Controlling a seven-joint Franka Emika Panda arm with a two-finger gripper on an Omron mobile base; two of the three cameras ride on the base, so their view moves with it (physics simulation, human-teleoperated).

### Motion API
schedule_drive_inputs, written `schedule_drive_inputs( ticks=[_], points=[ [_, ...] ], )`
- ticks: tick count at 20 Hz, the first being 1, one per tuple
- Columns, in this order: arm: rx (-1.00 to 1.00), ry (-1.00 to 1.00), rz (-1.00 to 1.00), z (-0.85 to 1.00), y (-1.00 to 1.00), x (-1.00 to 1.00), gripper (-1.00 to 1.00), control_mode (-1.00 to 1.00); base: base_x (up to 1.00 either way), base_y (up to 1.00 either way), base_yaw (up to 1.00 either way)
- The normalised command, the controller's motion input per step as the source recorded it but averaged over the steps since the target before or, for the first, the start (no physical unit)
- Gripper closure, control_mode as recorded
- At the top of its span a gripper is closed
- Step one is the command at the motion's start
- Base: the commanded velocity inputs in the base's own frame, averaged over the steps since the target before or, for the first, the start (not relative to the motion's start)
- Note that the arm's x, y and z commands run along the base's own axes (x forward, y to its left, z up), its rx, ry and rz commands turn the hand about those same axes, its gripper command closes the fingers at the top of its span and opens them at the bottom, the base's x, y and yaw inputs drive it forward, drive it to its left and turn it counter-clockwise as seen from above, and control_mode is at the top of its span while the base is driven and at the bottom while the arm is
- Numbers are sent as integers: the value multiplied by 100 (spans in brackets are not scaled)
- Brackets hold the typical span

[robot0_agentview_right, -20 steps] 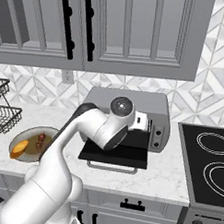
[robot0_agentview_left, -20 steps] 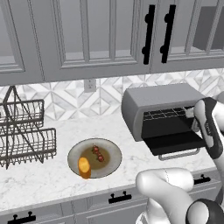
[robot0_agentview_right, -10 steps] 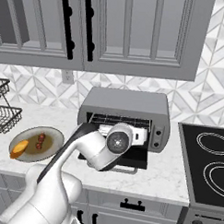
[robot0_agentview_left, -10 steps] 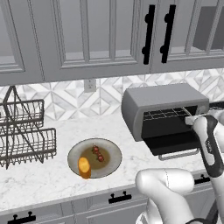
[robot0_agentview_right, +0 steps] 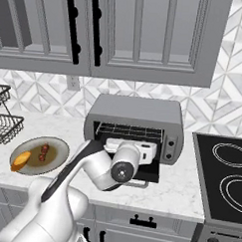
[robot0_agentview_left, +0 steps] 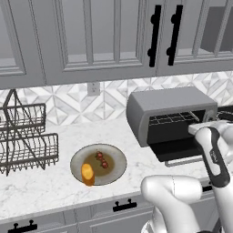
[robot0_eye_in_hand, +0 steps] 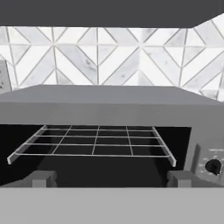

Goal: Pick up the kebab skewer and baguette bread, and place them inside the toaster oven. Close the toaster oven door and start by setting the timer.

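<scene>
Backing away from the toaster oven point(robot0_agentview_right: 135, 126) is what the arm is seen to be doing now: a second ago the wrist was raised against the oven's upper front, and it has since been lowered and drawn clear of the opening. The toaster oven door point(robot0_agentview_left: 179, 149) is left folded down flat over the surface point(robot0_agentview_left: 54, 189), its bar handle toward the robot, and the wire rack point(robot0_eye_in_hand: 94, 142) is exposed and bare, with the timer knob point(robot0_eye_in_hand: 213, 166) seen at the right of the panel. The hand point(robot0_agentview_right: 141, 150) is held level in front of the cavity, and its fingers are spread wide apart with nothing between them. The opening step is judged finished. Neither food item has been touched yet: the kebab skewer point(robot0_agentview_left: 102, 160) and the baguette bread point(robot0_agentview_left: 87, 173) are lying side by side on the plate point(robot0_agentview_left: 116, 170), well apart from the oven and to its left. A swing over to that plate is judged to be what is called for next, with the thin skewer likely the fiddlier pick.
</scene>
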Motion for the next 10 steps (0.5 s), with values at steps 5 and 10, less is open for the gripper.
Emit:
schedule_drive_inputs(
  ticks=[5, 10],
  points=[
    [0, 3, 0, -53, 2, 25, -100, -100, 0, 0, 0],
    [0, 0, 0, -42, 5, 29, -100, -100, 0, 0, 0]
  ],
)
